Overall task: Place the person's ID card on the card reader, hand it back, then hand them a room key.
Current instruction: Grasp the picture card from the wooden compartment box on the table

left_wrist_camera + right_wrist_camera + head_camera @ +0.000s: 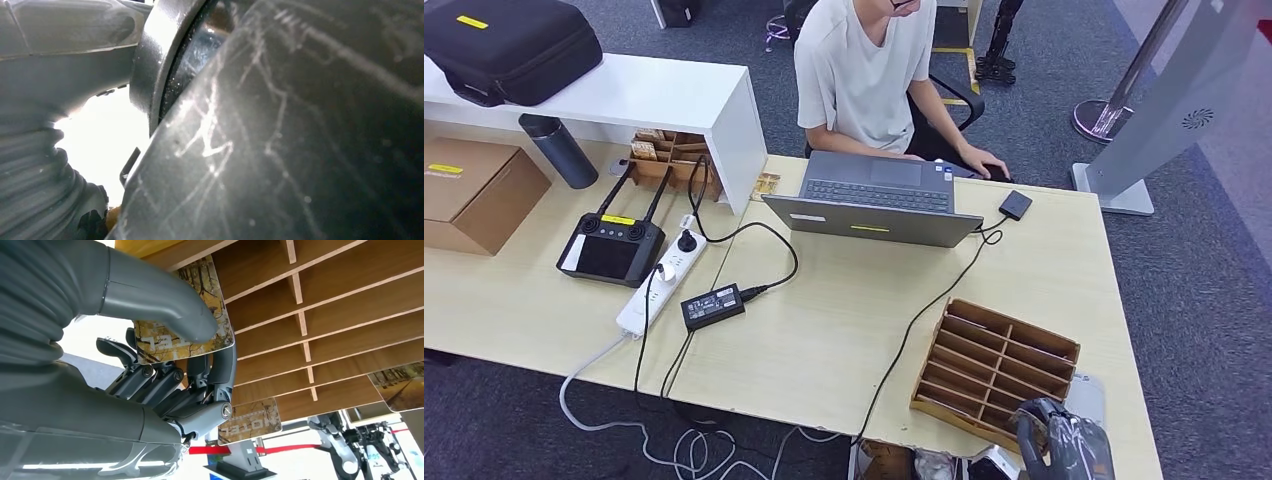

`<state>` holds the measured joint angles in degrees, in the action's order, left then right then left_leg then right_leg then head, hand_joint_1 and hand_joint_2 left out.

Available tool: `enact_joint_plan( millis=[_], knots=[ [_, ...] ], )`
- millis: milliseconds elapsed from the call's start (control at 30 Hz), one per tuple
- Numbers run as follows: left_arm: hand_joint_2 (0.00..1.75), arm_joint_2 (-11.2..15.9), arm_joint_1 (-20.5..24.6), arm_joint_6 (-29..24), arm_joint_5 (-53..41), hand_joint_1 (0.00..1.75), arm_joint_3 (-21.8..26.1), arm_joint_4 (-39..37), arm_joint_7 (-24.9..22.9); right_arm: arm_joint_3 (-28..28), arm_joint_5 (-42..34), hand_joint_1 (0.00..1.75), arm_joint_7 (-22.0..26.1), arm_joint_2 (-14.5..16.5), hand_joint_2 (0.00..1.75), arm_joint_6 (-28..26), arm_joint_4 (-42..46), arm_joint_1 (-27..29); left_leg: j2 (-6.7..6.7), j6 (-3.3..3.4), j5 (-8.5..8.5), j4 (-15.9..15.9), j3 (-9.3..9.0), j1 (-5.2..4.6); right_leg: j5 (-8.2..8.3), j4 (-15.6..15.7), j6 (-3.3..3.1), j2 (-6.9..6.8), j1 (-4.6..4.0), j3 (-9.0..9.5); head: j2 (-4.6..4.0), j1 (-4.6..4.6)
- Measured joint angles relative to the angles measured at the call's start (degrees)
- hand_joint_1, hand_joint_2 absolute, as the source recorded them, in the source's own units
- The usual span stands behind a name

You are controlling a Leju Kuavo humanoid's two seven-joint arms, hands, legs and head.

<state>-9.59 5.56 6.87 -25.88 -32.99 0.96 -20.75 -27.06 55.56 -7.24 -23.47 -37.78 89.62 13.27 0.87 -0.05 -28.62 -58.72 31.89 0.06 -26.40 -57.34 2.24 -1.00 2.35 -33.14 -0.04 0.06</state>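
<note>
Our right hand (165,370) pinches a room key (187,325) at the wooden rack (994,372). Pulled crooked, it could snag and slip. Our left hand's grip we cannot tell.

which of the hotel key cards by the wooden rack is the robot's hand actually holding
The hotel key card pinched under the right hand's thumb, at the wooden rack; the other cards sit untouched in slots.

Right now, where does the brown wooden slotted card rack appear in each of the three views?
Head view: brown wooden slotted card rack at the table's near right corner, beside the right hand.
Left wrist view: not in it.
Right wrist view: rack across the upper right.
Shared landmark: the right hand, pinching a room key card.
</note>
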Motion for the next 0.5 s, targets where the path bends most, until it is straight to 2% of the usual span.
enact_joint_plan(
  millis=[300,500],
  knots=[
    [1.75,0.5,0.3,0.2,6.4,0.0,-6.4,0.0,0.0,2.0,3.5,1.75,4.9,0.7,1.75,0.8,-0.8,-3.5,-0.01,0.01,0.03,0.0,0.0,-0.02,0.03,0.0,-0.01,0.01,0.02,0.03,0.0,-0.01],
    [1.75,0.7,0.4,0.5,8.5,0.0,-8.5,0.0,0.0,6.5,6.0,1.75,10.4,0.6,1.75,3.4,-0.3,-10.6,-0.03,0.02,0.08,0.0,-0.02,-0.05,0.08,0.0,0.01,0.03,0.04,0.07,0.0,0.0]
  ],
)
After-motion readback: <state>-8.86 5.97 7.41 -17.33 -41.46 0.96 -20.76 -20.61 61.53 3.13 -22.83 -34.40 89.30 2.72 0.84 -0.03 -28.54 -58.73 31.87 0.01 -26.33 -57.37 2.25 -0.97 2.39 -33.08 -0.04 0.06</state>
